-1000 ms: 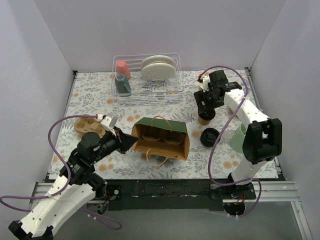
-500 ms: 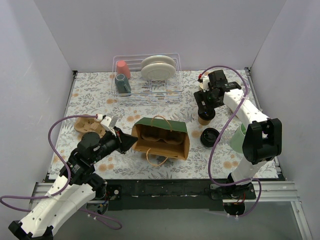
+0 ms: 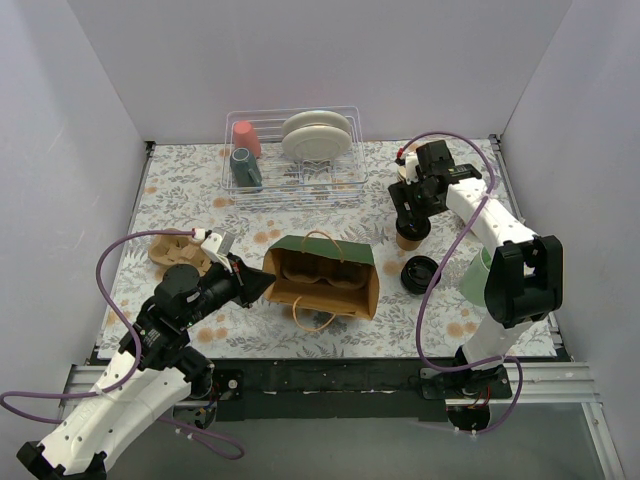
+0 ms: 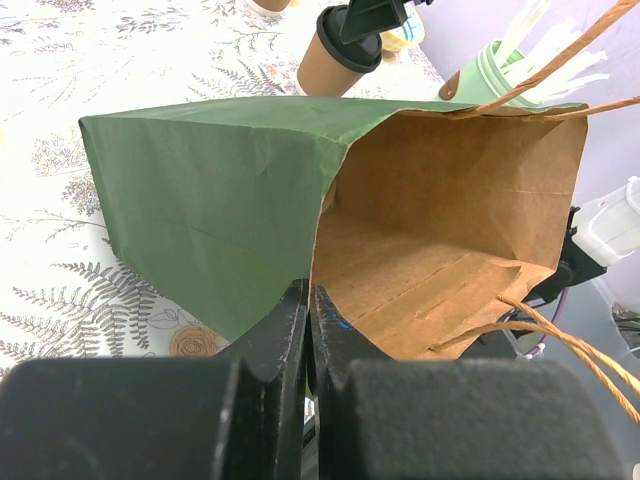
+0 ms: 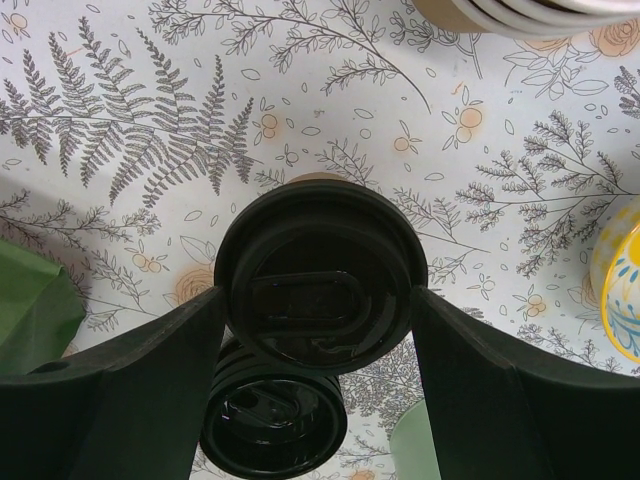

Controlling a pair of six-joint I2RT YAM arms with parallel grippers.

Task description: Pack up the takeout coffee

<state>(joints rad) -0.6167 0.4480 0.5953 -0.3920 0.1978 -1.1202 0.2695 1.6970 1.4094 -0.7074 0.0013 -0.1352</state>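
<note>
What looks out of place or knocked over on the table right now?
The green paper bag lies on its side, mouth held by the left gripper. A stack of black lids sits beside the lidded coffee cup. No spills visible.

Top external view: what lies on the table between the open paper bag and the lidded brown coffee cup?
Only bare floral tablecloth lies between the green-and-brown paper bag and the black-lidded brown paper cup; the stack of black lids sits nearer the arms, beside that stretch.
</note>
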